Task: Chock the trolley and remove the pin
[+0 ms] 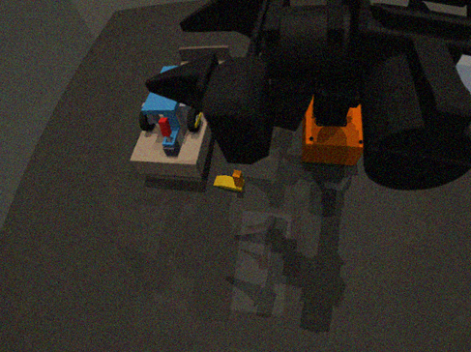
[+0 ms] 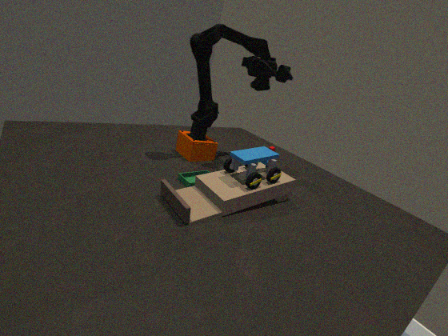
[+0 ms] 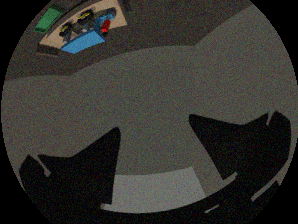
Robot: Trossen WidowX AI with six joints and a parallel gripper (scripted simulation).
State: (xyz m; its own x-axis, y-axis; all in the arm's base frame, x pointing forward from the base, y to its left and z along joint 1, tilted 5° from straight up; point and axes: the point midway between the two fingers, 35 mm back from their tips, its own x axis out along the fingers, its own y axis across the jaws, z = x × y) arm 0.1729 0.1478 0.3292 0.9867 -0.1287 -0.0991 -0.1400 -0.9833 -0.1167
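Note:
The blue trolley (image 1: 160, 102) (image 2: 254, 154) (image 3: 84, 43) stands upright on the tan ramp (image 1: 155, 149) (image 2: 229, 193). The red-headed stop pin (image 1: 165, 127) (image 2: 272, 148) (image 3: 105, 26) is in its holder at the trolley's uphill end. The yellow chock (image 1: 226, 182) with its orange handle lies on the table beside the ramp's uphill end; I cannot make it out in the other views. The green tray (image 2: 185, 179) (image 3: 48, 20) sits beside the ramp; the arm hides it in the top view. My gripper (image 1: 166, 54) (image 3: 155, 124) is open and empty, well above the trolley, fingers pointing outward.
An upright end board (image 1: 204, 53) (image 2: 174, 202) closes the low end of the ramp. The arm's orange base (image 1: 331, 155) (image 2: 196, 152) stands on the tray's side of the ramp. The dark table (image 1: 120, 277) (image 2: 240, 272) carries everything.

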